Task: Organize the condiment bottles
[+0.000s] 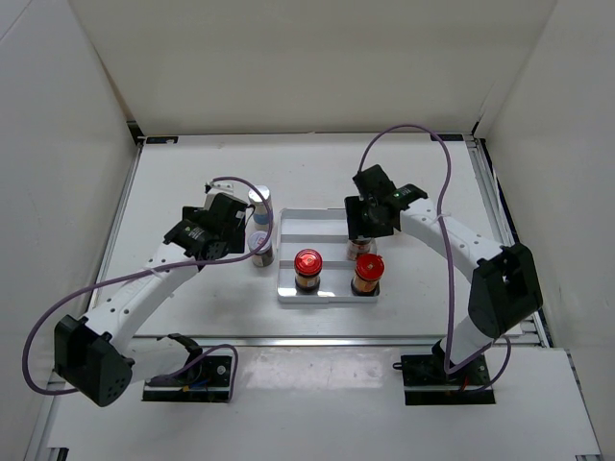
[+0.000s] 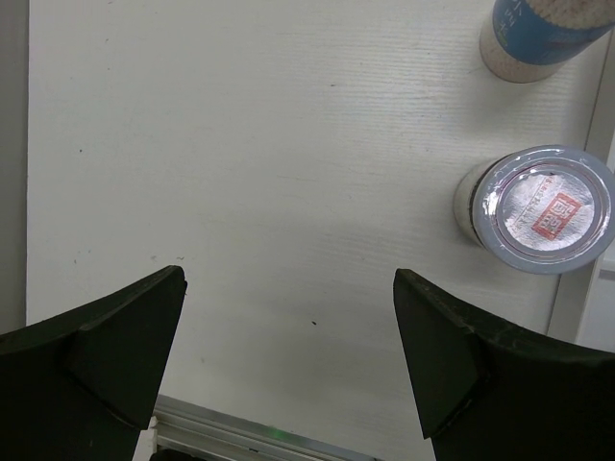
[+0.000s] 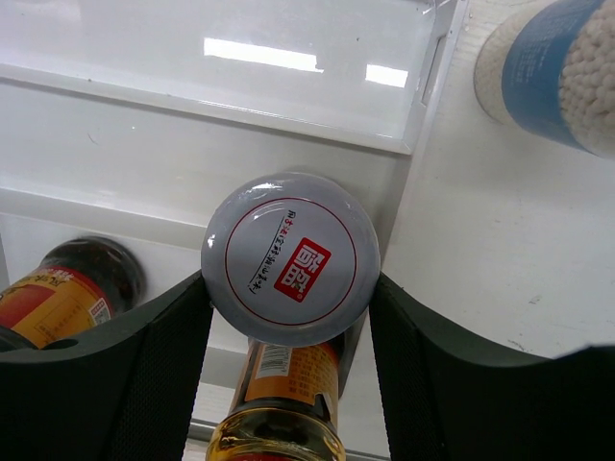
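A white ridged tray (image 1: pixel 327 223) lies mid-table. Two dark amber bottles with red caps (image 1: pixel 307 269) (image 1: pixel 367 272) stand at its front; in the right wrist view they show low centre (image 3: pixel 279 413) and at the left (image 3: pixel 58 293). My right gripper (image 1: pixel 358 235) (image 3: pixel 291 279) is shut on a silver-lidded jar (image 1: pixel 357 250) (image 3: pixel 291 257) over the tray, fingers touching both sides of the lid. My left gripper (image 1: pixel 242 235) (image 2: pixel 288 288) is open and empty, left of a second silver-lidded jar (image 1: pixel 259 248) (image 2: pixel 543 206) and a white-and-blue bottle (image 1: pixel 259 202) (image 2: pixel 538 34) (image 3: pixel 557 67). A second white-and-blue bottle stands on the table right of the tray.
The jar and the white-and-blue bottle stand on the table just outside the tray's left edge (image 2: pixel 586 288). White walls enclose the table on three sides. A metal rail (image 1: pixel 317 338) runs along the table's front edge.
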### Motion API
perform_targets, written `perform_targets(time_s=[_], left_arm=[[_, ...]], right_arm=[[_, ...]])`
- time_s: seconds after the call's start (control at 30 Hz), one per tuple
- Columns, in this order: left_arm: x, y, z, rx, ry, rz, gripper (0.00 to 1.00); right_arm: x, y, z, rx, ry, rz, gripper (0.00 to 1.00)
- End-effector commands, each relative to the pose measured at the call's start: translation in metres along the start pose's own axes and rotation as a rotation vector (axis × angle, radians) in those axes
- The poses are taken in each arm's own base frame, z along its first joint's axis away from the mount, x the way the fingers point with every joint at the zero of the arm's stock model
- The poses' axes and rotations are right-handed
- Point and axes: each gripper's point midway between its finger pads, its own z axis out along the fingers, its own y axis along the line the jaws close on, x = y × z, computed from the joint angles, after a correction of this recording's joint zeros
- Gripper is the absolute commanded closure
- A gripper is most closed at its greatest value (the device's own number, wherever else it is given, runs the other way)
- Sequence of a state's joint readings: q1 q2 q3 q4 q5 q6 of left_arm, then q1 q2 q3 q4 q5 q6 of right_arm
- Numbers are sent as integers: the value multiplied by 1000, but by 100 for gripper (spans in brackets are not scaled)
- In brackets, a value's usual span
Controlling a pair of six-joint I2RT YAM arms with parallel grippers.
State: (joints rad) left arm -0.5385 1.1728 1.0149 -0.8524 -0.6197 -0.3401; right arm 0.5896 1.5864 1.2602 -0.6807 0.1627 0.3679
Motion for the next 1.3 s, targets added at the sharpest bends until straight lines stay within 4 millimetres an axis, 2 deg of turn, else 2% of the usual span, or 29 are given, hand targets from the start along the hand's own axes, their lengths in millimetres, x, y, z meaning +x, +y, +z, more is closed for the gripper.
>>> perform_targets(time_s=[0.0,0.07,0.13,0.17,0.33,0.43,0.47,0.53,0.57,0.67,0.7,0.73,0.8,0.83,0.87,0.93,0.97,1.1,1.13,1.27], left_arm=[[-10,-1,-3,13,-23,-19,0],[-10,-1,-3,13,-23,-19,0],[-10,-1,-3,13,-23,-19,0],[-10,-1,-3,13,-23,-19,0],[-11,1,-3,3,-26,-19,0],[-10,-1,-3,15,-23,-19,0],[-8,-5,-1,28,-9,-13,0],[-10,-9,-3,53,-8,-18,0],[-11,-14,-3,77,-10,-23,0],[-8,-28,-4,148,14,-22,0],[-9,-32,-4,172,10,-19,0],[-9,-36,-7,199,11,-23,0],[-11,-47,-13,270,13,-43,0],[-18,-56,-14,314,-12,-60,0],[-25,-69,-23,396,-22,-84,0],[-32,-88,-29,492,-29,-107,0],[-42,-96,-29,525,-59,-129,0],[-45,-113,-10,522,-18,-113,0],[-35,-118,4,494,24,-94,0],[-19,-127,26,459,97,-68,0]], right_arm=[[-9,-4,-15,8,-41,-9,70],[-9,-6,-15,21,-46,3,78],[-11,-10,-14,44,-55,3,82],[-12,-12,-14,57,-60,4,88],[-14,-18,-12,95,-76,15,92],[-5,-12,-6,65,-31,10,69],[-4,-10,-6,53,-26,10,48],[4,-12,-4,49,-8,8,27],[1,-11,-10,42,-26,11,15],[0,-17,-23,50,-43,11,9],[-7,-20,-34,46,-71,25,8],[-3,-25,-40,62,-64,14,7],[-8,-31,-62,78,-113,20,5],[-8,-35,-70,89,-127,22,5],[-7,-41,-88,97,-160,27,3],[0,-57,-97,161,-193,33,0],[1,-63,-108,175,-229,31,0],[27,-90,-101,280,-206,31,0],[31,-94,-99,298,-200,39,0],[47,-108,-99,373,-191,123,0]])
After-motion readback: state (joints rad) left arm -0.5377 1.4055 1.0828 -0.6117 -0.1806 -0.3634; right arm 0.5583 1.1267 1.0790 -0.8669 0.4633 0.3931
